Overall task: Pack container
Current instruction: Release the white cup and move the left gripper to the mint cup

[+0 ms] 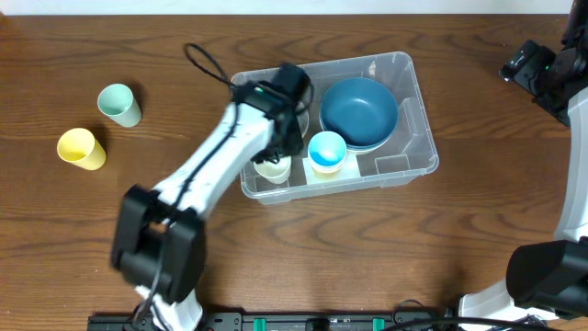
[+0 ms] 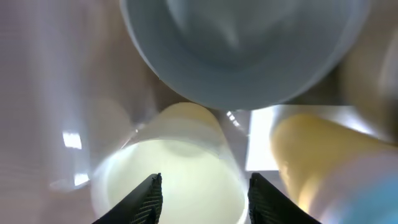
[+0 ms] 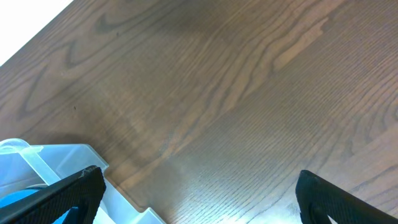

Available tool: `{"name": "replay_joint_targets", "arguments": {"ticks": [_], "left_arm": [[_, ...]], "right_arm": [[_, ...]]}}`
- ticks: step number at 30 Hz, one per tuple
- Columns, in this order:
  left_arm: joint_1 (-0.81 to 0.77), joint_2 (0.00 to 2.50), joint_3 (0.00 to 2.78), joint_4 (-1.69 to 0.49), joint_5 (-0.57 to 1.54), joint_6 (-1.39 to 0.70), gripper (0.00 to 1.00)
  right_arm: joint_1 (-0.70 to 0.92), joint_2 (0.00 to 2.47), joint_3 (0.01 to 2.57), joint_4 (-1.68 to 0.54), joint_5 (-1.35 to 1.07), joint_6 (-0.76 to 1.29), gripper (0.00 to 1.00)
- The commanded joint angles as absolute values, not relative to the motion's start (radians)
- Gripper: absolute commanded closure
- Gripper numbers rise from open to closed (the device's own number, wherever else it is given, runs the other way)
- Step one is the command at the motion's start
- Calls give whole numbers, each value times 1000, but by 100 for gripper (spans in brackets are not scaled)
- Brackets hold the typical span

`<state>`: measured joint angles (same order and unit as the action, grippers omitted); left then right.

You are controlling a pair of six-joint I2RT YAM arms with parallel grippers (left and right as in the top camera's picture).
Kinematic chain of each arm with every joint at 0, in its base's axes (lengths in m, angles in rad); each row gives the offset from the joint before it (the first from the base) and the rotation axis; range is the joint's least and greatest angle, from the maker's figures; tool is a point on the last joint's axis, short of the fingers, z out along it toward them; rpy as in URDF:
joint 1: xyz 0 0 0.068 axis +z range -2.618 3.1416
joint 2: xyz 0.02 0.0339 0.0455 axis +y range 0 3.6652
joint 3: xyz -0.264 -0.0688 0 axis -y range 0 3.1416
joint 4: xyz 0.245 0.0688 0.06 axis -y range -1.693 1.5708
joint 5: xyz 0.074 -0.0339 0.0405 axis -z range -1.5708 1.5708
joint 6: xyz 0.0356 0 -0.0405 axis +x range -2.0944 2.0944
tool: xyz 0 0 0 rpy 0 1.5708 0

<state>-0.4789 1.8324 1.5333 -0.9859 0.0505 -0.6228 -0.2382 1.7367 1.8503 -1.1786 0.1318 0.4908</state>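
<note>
I'm looking at a dark brown wood-grain table [image 1: 386, 248] that fills my overhead view under soft, even light. A pale strip [image 1: 276, 5] runs beyond its far edge.

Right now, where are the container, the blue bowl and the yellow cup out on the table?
container [image 1: 397, 164]: overhead view, bare floor in its corner beside the bowl.
blue bowl [image 1: 358, 108]: overhead view, middle of its inside.
yellow cup [image 1: 80, 148]: overhead view, middle of the cup.

Brown wood-grain desk [image 1: 367, 248], pale green cup [image 1: 119, 104] upright toward the left, yellow cup [image 1: 81, 148] upright near it, dark blue bowl [image 1: 358, 112], light blue cup [image 1: 326, 152] just beside the bowl, cream cup [image 1: 273, 168] upright, black cable [image 1: 207, 62] looping across the desk
</note>
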Motion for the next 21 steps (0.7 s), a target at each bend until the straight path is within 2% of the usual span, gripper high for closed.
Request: {"name": "replay_joint_targets", "arguments": {"ticks": [1, 12, 19, 21], "left_arm": [[-469, 1703, 1571, -993, 60, -568, 54], [-441, 1533, 1571, -1008, 26, -524, 52], [-224, 1533, 1571, -1000, -74, -435, 49], [-147, 1543, 1571, -969, -91, -358, 44]], "right_arm": [[-244, 1741, 1848, -1179, 142, 504, 1], [-244, 1741, 1848, -1179, 142, 504, 1], [-244, 1741, 1848, -1179, 142, 504, 1], [-244, 1741, 1848, -1179, 142, 504, 1]]}}
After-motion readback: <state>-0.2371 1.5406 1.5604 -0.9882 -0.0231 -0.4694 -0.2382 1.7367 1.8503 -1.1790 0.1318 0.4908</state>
